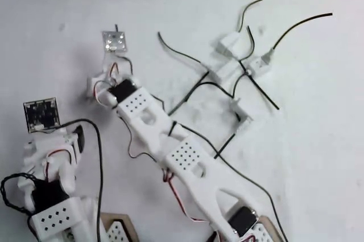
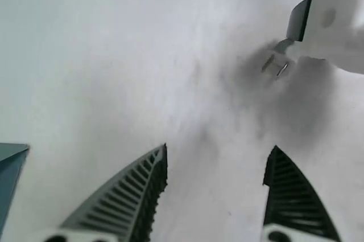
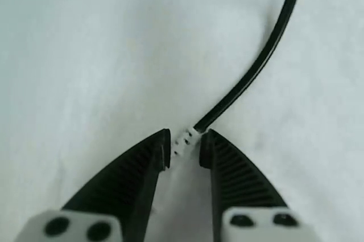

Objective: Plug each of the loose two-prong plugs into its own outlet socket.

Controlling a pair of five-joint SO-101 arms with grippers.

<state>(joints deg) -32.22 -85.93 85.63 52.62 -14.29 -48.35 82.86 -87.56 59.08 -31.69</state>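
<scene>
The left end effector [image 2: 220, 151] is found released, its jaws spread wide above bare table [image 1: 318, 156] at the near left. Just beyond it, the right end effector [image 3: 185, 137] is clenched on a small white two-prong plug [image 3: 183, 142], held over the table. The plug's metal prongs [image 2: 274, 66] are exposed and its black cord [image 3: 259, 62] trails away. Farther right, white connector pieces [image 1: 230, 44] are scattered among loose black cords [image 1: 301, 23], well apart from both end effectors. Plugs and sockets cannot be told apart there.
</scene>
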